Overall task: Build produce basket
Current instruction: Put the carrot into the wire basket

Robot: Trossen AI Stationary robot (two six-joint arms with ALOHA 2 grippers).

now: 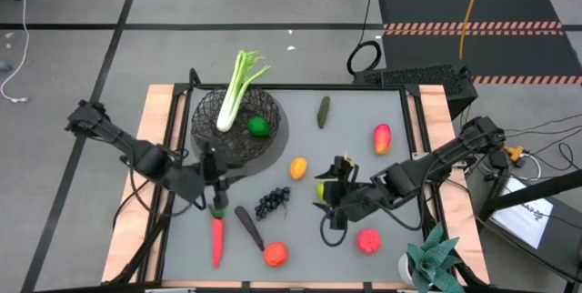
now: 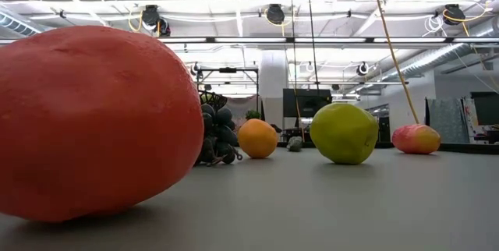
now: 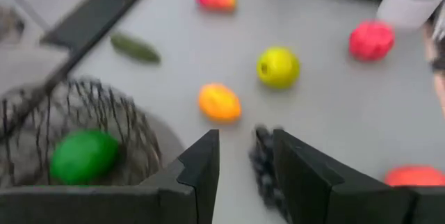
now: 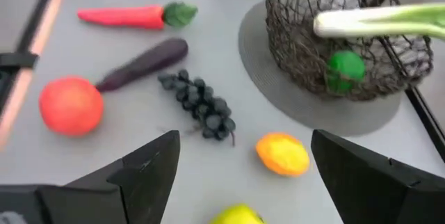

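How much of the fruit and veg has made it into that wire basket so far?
Done: the leek and the lime sit in the basket. In hand: nothing is gripped; the right gripper hangs open over the apple, and the left gripper, empty, is above the carrot. Left on the table: eggplant, grapes, orange, mango, cucumber and two red round fruits.

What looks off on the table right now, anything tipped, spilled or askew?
Only the leek: it lies slanted across the basket, its leafy end sticking out past the rim. The lime sits properly inside. Nothing looks spilled or damaged.
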